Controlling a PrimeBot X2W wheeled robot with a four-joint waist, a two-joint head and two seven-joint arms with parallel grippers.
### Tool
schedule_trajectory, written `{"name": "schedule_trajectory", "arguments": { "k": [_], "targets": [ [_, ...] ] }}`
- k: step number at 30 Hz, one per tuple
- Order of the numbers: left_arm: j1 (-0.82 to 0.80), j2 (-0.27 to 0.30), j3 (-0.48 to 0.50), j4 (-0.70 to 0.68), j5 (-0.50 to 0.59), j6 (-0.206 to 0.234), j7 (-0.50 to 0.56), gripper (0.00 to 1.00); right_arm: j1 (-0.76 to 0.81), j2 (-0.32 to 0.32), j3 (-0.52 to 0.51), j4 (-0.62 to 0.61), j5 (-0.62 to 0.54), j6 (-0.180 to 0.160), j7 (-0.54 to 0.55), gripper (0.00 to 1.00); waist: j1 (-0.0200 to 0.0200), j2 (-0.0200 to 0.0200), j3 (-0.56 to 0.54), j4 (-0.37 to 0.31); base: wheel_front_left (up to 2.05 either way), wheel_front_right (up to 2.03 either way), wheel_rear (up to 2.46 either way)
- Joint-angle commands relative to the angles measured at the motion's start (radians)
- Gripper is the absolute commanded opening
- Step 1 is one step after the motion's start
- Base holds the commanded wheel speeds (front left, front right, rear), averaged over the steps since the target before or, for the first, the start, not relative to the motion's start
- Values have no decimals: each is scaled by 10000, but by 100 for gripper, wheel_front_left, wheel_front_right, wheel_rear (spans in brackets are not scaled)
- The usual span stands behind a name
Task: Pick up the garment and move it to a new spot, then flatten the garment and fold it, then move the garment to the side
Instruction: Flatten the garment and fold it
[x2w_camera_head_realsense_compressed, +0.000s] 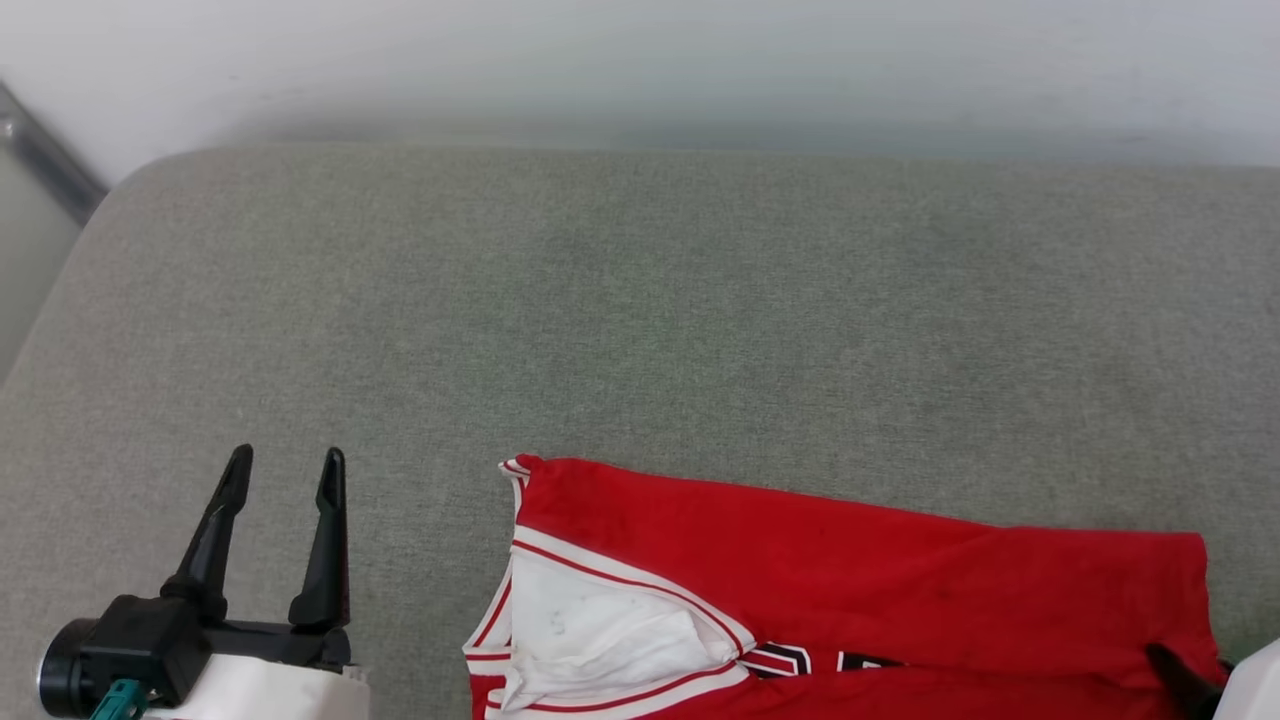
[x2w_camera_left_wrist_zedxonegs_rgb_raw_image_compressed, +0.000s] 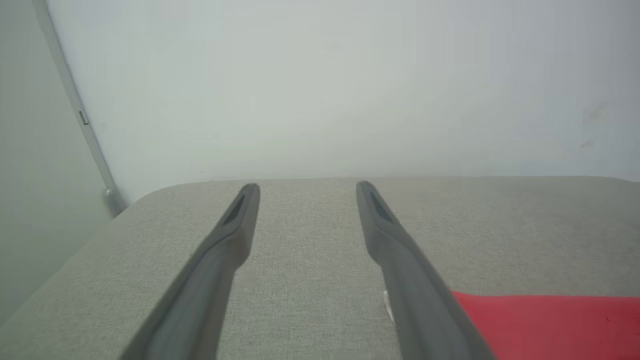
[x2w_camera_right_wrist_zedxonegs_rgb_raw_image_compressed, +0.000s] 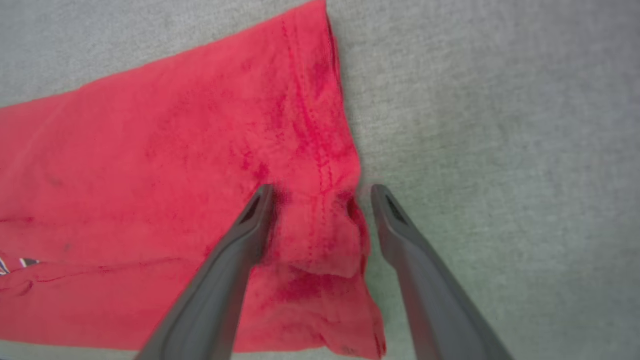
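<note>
Head view gets the garment (x2w_camera_head_realsense_compressed: 850, 580) with its white-trimmed collar (x2w_camera_head_realsense_compressed: 600, 630), plus the left gripper (x2w_camera_head_realsense_compressed: 287, 458) splayed over grey cushion (x2w_camera_head_realsense_compressed: 640, 300). Right wrist view adds the hem (x2w_camera_right_wrist_zedxonegs_rgb_raw_image_compressed: 325, 165); right gripper (x2w_camera_right_wrist_zedxonegs_rgb_raw_image_compressed: 322, 190) straddles it, unclenched, gripping nothing.

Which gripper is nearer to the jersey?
Right. The right gripper is at the jersey, its open fingers on either side of the hem. The left gripper, also open, is over bare cushion, apart from the jersey's collar end.
</note>
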Motion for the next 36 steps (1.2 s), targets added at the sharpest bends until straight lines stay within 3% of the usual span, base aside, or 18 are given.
{"name": "schedule_trajectory", "arguments": {
  "k": [1,2,8,15,20,21,22,23,32,36],
  "targets": [
    [-4,-219,95,5,70,-115,-45,100,33,64,-66,130,1,-4,-82,100,-1,0,108,95,0,0,0],
    [-91,-499,325,10,253,-355,-47,100,56,142,15,469,-47,-4,-133,100,-1,0,206,173,0,0,0],
    [-172,-905,609,86,697,-712,-46,100,93,202,332,1323,91,-8,-336,100,-1,0,357,283,0,0,0],
    [-246,-1152,688,207,989,-866,-47,100,282,540,1680,1421,1238,73,-597,100,-1,0,386,374,0,0,0],
    [-284,-1192,685,293,1025,-886,-47,100,376,383,2248,1455,1630,81,-871,100,-1,0,308,359,0,0,0],
    [-287,-1170,651,293,1013,-888,-47,100,377,327,2358,1493,1615,81,-910,80,-1,0,292,353,0,0,0],
    [-277,-1143,628,296,995,-889,-47,100,372,285,2424,1540,1598,81,-1004,32,-1,0,279,344,0,0,0],
    [-269,-1123,611,303,968,-891,-47,100,346,224,2468,1563,1533,81,-1125,0,-1,0,266,332,0,0,0],
    [-127,-982,555,329,929,-887,-48,100,-76,-560,1968,1886,1170,-16,-2455,0,-1,0,135,167,0,0,0],
    [-88,-921,518,375,988,-888,-48,100,-367,-1162,1060,2293,765,-59,-3000,0,-1,0,13,37,0,0,0]
  ]
}}
